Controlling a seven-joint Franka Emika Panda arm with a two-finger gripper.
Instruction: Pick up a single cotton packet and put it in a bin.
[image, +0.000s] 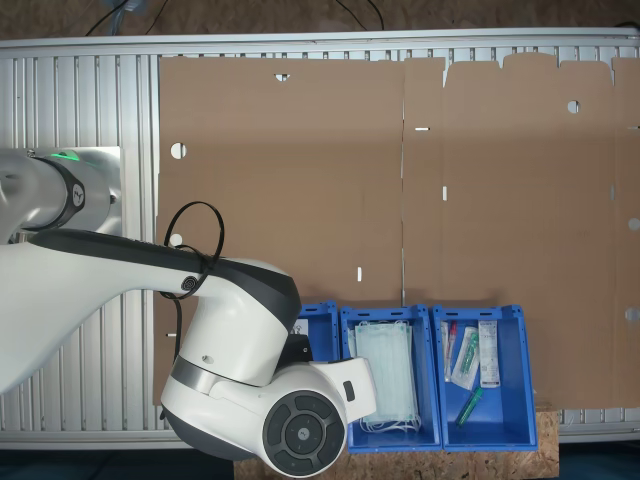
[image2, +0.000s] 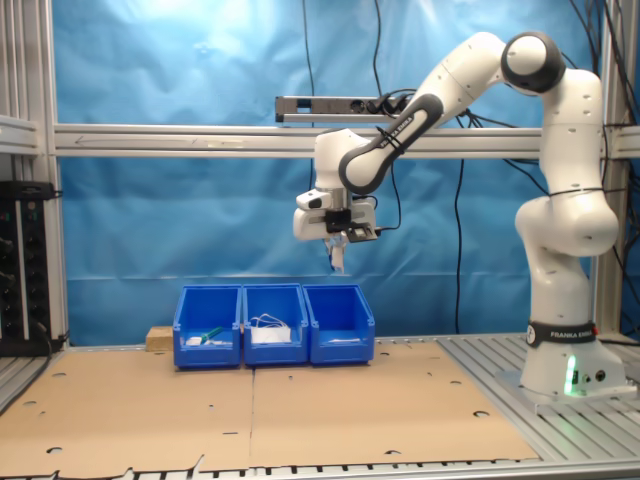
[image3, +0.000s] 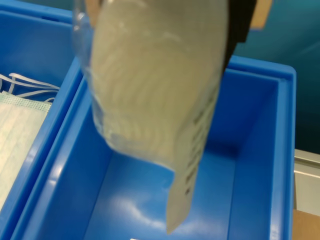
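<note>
1. Closest to the wrist camera, the cotton packet (image3: 155, 95) hangs from the hand (image3: 170, 10), whose fingers are clamped on its top edge; the pale, soft packet dangles with dark print down one edge.
2. Just beyond it in the wrist view lies the bin (image3: 260, 150), open and blue, its floor mostly bare, directly under the packet.
3. Beside that bin, at the wrist picture's lower left, green masks (image3: 17, 135) fill a neighbouring bin.
4. Farther off, in the second exterior view, the hand (image2: 337, 243) holds the packet (image2: 338, 258) near frame centre, well above the row of three bins, roughly over the one at the second exterior view's right (image2: 340, 325).
5. Judged from this, the carry step is about done and the release is in hand: the next move calls for parting the fingers right here above the bin mouth, without lowering, so the light packet does not drift onto the tabletop (image2: 300, 420).
</note>
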